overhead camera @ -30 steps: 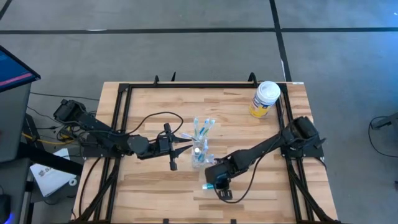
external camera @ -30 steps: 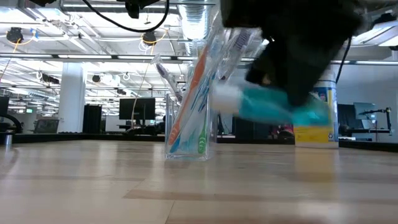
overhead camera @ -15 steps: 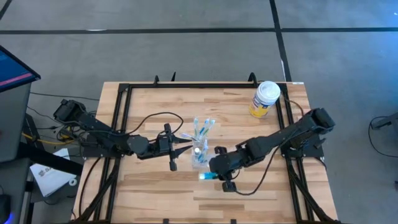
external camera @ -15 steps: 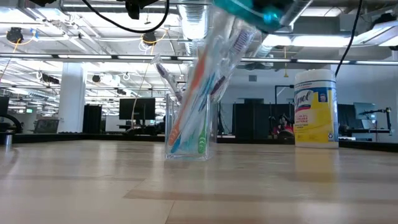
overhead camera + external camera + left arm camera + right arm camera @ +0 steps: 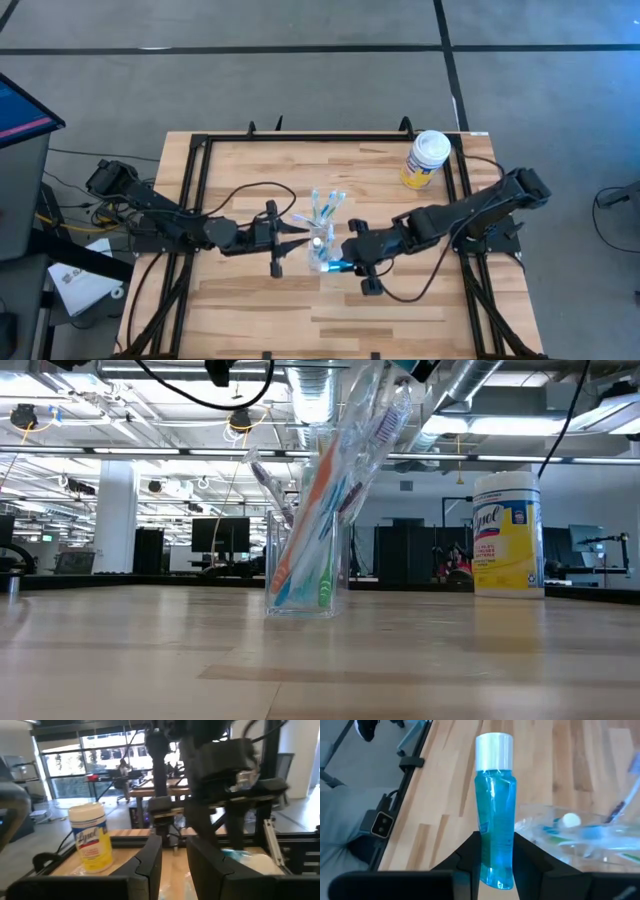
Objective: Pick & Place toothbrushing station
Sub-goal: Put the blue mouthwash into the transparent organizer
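Note:
The clear tumbler stands upright on its base mid-table and holds several toothbrushes, which lean against its rim; it also shows in the low view. My right gripper is shut on the small blue white-capped tube, in the air just beside the tumbler's near right side. My left gripper is open and empty just left of the tumbler, its fingers pointing at it. My right gripper pinches the tube's lower, uncapped end between its two fingers. The fingers come from the table's right and lie along the tube. The tube sticks out ahead of them with its white cap leading, lifted clear of the table.
A yellow container with a white lid stands at the table's far right corner, also in the low view. A black frame runs along the table's edges. Bare wood lies along the near side.
My right gripper has gone up and toward the far edge with the blue tube, from low over the near part of the table to beside the tumbler. The tube is lifted clear. The left gripper and the tumbler have kept still.

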Controlling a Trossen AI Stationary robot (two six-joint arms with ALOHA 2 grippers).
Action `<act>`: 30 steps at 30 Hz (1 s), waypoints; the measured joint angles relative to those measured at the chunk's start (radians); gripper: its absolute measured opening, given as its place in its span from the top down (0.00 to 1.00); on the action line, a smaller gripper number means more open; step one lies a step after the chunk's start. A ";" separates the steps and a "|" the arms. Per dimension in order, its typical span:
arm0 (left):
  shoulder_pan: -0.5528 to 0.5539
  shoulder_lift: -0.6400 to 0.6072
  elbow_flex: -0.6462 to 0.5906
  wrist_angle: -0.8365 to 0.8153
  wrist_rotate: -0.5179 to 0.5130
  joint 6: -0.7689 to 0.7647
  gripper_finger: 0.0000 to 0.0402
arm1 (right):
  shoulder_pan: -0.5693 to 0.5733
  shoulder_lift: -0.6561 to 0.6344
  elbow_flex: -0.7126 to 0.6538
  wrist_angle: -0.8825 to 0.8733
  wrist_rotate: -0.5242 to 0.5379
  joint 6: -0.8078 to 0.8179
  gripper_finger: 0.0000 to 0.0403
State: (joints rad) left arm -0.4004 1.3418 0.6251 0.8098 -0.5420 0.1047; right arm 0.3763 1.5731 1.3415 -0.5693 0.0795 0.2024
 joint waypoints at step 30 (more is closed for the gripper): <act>0.024 0.000 0.000 0.110 0.132 0.029 0.79 | -0.120 -0.137 0.000 0.155 0.000 -0.154 0.80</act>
State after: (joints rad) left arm -0.3762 1.3415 0.6247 0.9197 -0.4095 0.1341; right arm 0.2561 1.4364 1.3418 -0.4143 0.0795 0.0484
